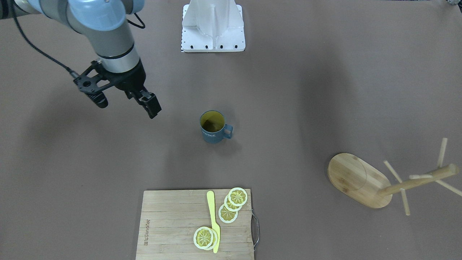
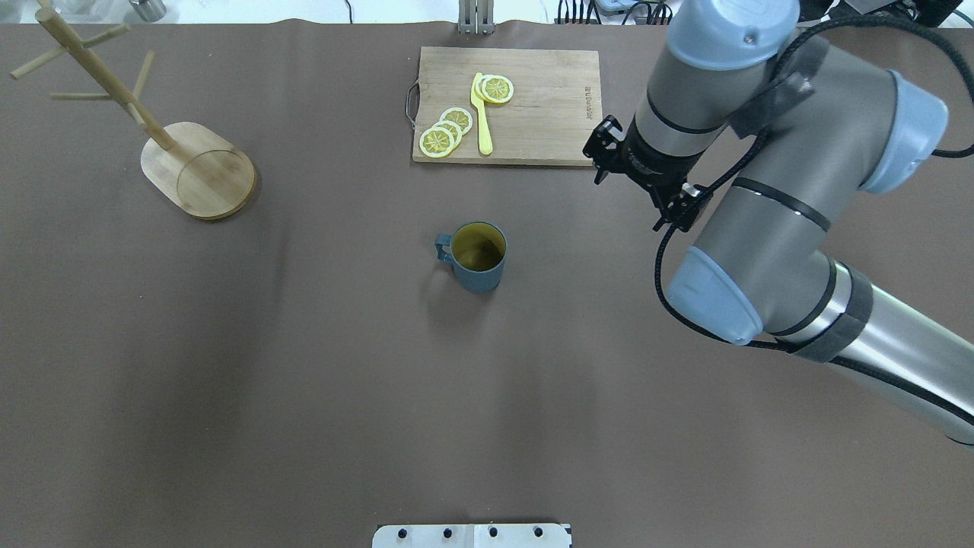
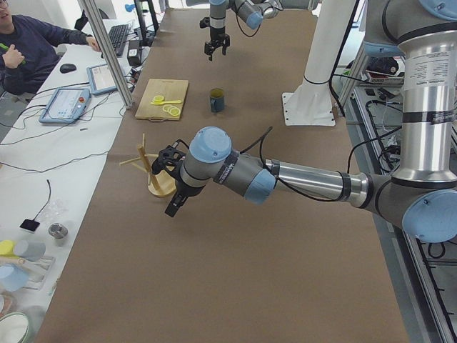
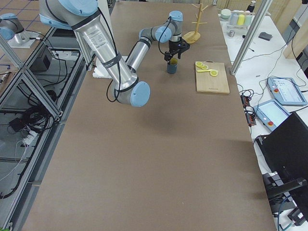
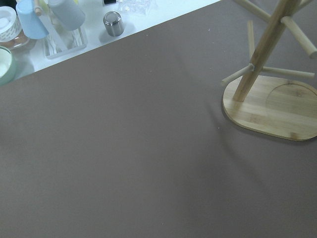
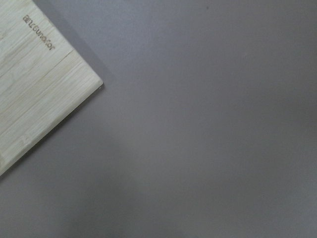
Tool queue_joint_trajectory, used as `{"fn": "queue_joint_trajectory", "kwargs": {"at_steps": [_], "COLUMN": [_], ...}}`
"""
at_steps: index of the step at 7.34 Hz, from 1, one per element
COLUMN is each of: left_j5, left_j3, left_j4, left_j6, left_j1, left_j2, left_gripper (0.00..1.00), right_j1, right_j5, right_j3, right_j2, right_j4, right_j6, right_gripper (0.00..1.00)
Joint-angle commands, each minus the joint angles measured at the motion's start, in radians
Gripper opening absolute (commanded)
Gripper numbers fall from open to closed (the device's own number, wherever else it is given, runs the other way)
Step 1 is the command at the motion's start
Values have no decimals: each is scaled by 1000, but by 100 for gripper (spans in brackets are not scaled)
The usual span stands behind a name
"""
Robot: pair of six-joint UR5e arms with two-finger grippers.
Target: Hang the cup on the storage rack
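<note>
Across the table, in the front-facing view, you see the right gripper [image 1: 124,103] hovering over the bare table [image 1: 72,180], jaws spread wide with nothing between them. The cup [image 1: 213,129] stands upright mid-table, well apart from that gripper, its handle pointing toward the storage rack [image 1: 357,178]. A cutting board [image 1: 173,220] carries lemon slices [image 1: 228,213] and a yellow knife [image 1: 213,220].

From overhead, the cup sits between the rack and the right arm.

From the left end, the left gripper [image 3: 176,204] hangs just beside the rack; you cannot tell how its jaws stand.

From the right end, the right gripper lines up with the cup.

Left wrist view: the rack's base, post and pegs.

Right wrist view: one board corner on the table.
</note>
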Motion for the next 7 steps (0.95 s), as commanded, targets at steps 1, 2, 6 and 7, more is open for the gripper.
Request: {"fn": "queue_joint_trajectory", "kwargs": {"at_steps": [1,2,6,7], "left_j5": [-52,-54,-78,-77], "left_j3": [-14,-41,-68,-66], "left_j4": [-28,-28,-135,-234], "left_j6": [0,0,-15,-122], "left_j1": [2,10,74,122], "left_j2": [-1,0,19,19], "left_gripper": [98,98,98,98], "right_j1": [110,160,447,527], "right_j5": [23,23,126,137], "right_j3": [16,17,13,1], "right_j2": [-144,-212,-457,-518], "right_j4": [5,10,15,40], "right_j6": [-383,-568,-1223,-1372], "right_gripper": [100,100,100,100]}}
